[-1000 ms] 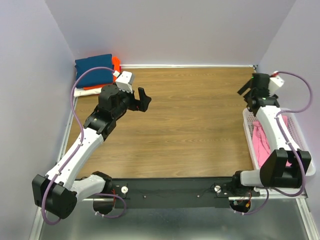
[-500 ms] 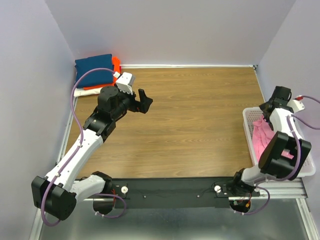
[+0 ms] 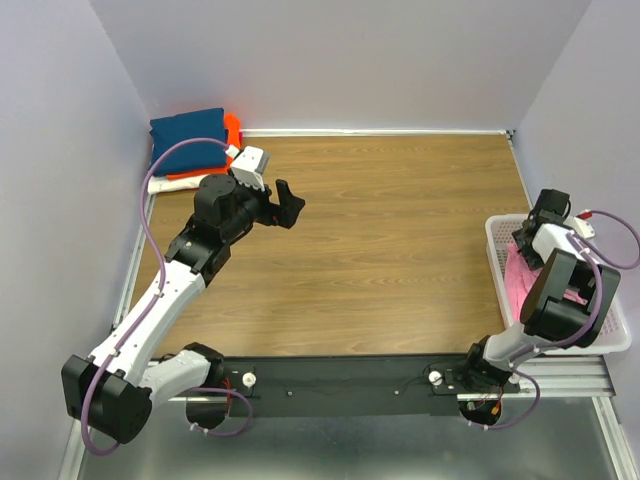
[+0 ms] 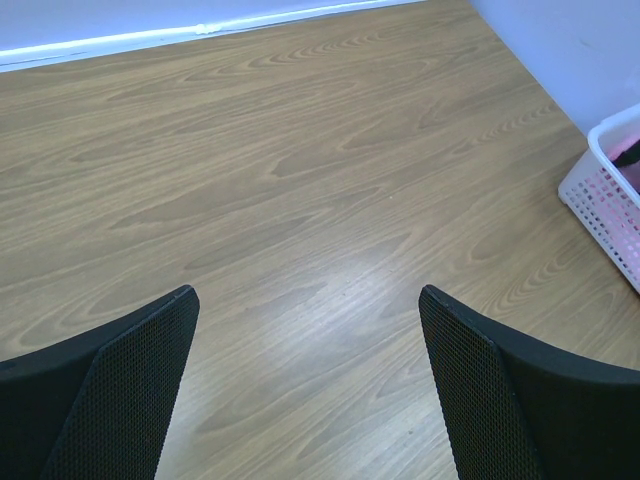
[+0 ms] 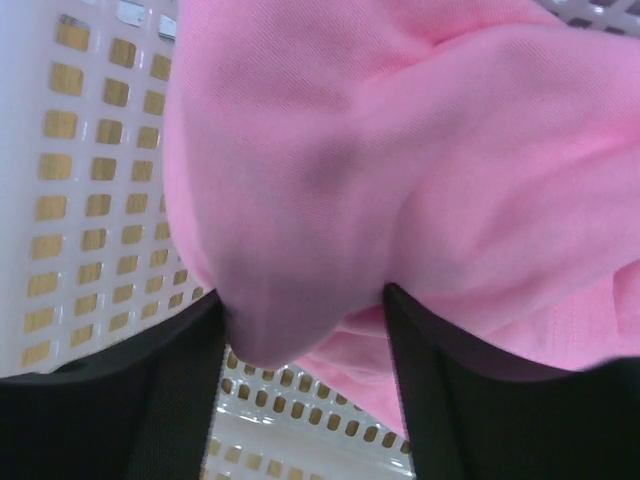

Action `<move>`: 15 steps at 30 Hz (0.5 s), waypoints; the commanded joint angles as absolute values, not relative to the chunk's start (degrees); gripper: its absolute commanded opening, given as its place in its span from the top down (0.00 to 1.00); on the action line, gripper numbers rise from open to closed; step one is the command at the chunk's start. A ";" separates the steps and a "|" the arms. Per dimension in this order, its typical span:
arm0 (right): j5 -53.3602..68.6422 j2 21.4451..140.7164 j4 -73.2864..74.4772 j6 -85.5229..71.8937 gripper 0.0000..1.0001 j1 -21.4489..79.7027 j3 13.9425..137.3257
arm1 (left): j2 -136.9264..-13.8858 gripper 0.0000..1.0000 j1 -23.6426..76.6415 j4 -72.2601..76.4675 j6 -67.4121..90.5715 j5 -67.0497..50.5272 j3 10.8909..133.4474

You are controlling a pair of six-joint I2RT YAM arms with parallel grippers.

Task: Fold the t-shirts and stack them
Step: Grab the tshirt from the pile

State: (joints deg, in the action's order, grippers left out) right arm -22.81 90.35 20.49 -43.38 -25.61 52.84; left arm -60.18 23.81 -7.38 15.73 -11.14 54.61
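Note:
The pink t-shirt (image 3: 520,282) lies bunched in the white mesh basket (image 3: 494,243) at the right edge. My right gripper (image 3: 527,238) reaches down into the basket. In the right wrist view its jaws (image 5: 305,300) stand apart with a fold of the pink t-shirt (image 5: 400,150) bulging between them. A folded navy t-shirt (image 3: 188,140) tops a stack at the far left corner, with orange (image 3: 233,128) and white (image 3: 176,178) cloth showing under it. My left gripper (image 3: 290,200) is open and empty above the table, also in the left wrist view (image 4: 310,310).
The basket's mesh wall (image 5: 90,200) is close to the right fingers, and its corner shows in the left wrist view (image 4: 610,190). The wooden table (image 3: 380,240) is bounded by purple walls at the left, back and right.
My right arm has swung from above the table's far right down and rightwards into the basket, onto the pink t-shirt. The left arm has barely moved.

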 commanded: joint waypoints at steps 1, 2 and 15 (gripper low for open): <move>-23.20 87.72 18.99 -42.63 0.48 -26.10 50.63 | -59.33 0.02 23.91 -6.77 15.56 -11.95 54.32; -22.86 86.93 19.07 -42.19 0.56 -26.10 50.36 | -59.41 0.02 23.91 -6.77 15.56 -12.04 54.32; -16.00 75.25 19.25 -36.84 1.00 -26.10 52.64 | -59.24 0.02 23.91 -6.77 15.38 -12.04 54.23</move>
State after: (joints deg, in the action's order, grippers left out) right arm -19.53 80.49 19.90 -39.79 -25.63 50.94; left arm -60.18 23.81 -7.38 15.70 -11.16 54.61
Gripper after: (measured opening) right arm 0.023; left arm 0.983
